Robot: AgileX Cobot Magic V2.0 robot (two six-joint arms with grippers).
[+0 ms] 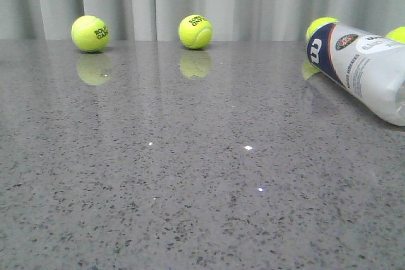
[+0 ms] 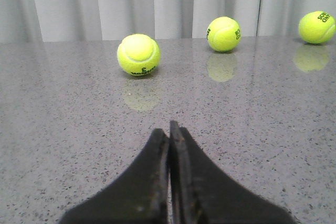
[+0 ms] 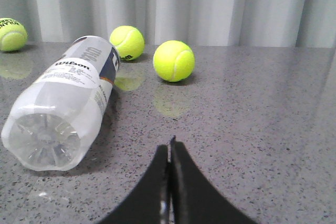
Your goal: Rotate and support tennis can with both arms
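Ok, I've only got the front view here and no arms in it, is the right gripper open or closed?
Observer: The right gripper is shut, its fingers pressed together just above the table, holding nothing.
Operator: And the left one?
Observer: The left gripper is shut too, and empty.
Operator: Which end of the can faces the right arm?
Observer: The tennis can lies on its side with its clear moulded base toward the right wrist camera.
Operator: Are there balls I can't see?
Observer: The left wrist view shows a ball marked 3 nearest the left gripper.
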